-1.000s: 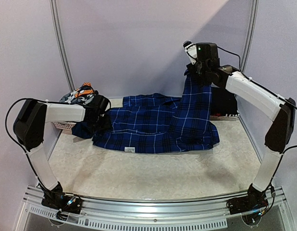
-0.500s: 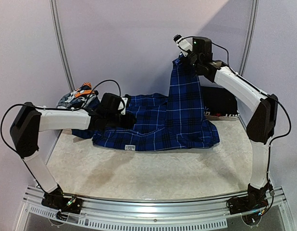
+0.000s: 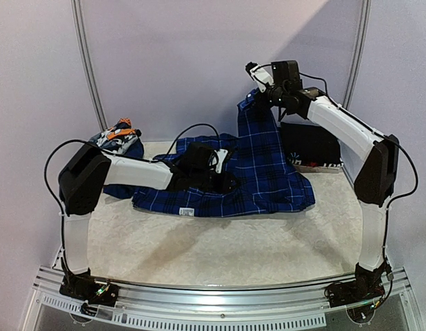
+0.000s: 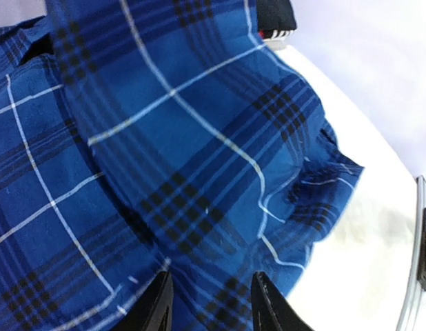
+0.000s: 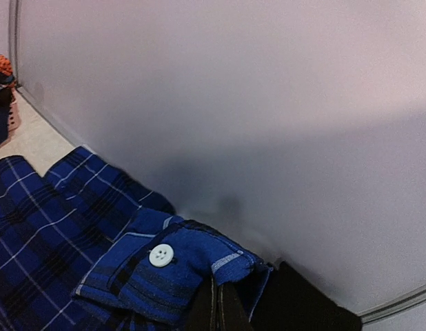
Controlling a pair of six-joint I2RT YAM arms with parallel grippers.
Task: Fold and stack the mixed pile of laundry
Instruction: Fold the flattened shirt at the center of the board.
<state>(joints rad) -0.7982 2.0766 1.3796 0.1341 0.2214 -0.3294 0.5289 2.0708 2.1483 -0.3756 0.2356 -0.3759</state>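
R gripper (image 5: pixel 218 303), clamped on the blue plaid shirt's (image 3: pixel 268 176) cuff (image 5: pixel 165 265), has carried it leftward above the black trousers (image 3: pixel 311 143); L gripper (image 4: pixel 211 307), fingers apart, slid trousers-ward onto the shirt lying beside them (fold prob. starting).

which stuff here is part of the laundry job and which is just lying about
Part of the job:
- blue plaid shirt
- black garment, back right
- orange-and-grey patterned pieces, back left

Just there:
- white table mat
- metal rail at the near edge
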